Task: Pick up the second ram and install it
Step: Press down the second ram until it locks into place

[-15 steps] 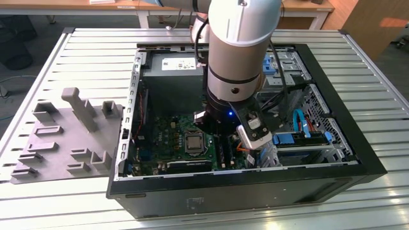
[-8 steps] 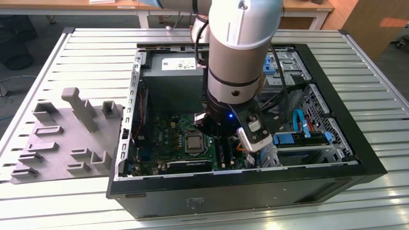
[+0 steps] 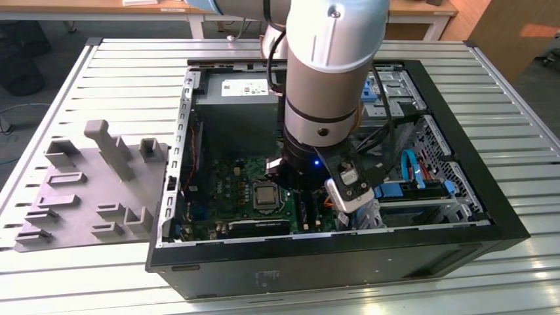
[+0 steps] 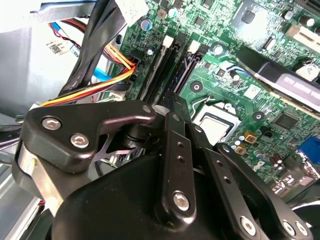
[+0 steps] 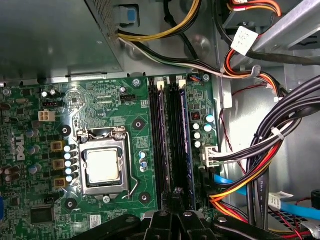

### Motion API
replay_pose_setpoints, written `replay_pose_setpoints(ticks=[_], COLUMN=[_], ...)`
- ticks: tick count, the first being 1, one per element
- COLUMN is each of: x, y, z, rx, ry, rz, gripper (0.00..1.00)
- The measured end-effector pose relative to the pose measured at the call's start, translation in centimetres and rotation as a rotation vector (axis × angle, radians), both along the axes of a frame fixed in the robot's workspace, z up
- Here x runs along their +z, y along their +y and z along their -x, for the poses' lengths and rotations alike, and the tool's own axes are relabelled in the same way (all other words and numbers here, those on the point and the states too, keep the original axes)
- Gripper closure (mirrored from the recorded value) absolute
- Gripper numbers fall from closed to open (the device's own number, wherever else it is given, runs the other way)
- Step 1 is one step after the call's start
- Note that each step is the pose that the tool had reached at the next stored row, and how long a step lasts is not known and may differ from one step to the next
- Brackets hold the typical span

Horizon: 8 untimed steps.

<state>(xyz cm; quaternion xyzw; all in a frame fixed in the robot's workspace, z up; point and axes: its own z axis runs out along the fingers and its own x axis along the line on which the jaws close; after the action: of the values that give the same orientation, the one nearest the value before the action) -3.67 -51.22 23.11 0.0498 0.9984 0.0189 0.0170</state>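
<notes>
We see black gripper (image 5: 176, 197) low over long black slots (image 5: 172, 140) on green motherboard (image 5: 100, 107); gripper shut, whether it holds anything unclear.

Motherboard (image 3: 236, 190) inside open computer case (image 3: 455, 216), parts tray (image 3: 88, 190) beside it on the exterior view's left

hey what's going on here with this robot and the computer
A robot arm is reaching down into an open computer case lying on a slatted table. Its gripper sits low over the motherboard, right at the memory slots beside the processor socket. A dark stick, apparently the second ram, lies along the slots. A grey parts tray sits beside the case.
</notes>
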Motion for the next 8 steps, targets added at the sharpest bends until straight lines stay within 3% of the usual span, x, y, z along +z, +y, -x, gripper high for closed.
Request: replay_pose_setpoints(ticks=[8], x=[-0.19], y=[-0.01], z=[0.0], rx=[0.0], ry=[0.0001], rz=[0.0002], gripper=[0.89])
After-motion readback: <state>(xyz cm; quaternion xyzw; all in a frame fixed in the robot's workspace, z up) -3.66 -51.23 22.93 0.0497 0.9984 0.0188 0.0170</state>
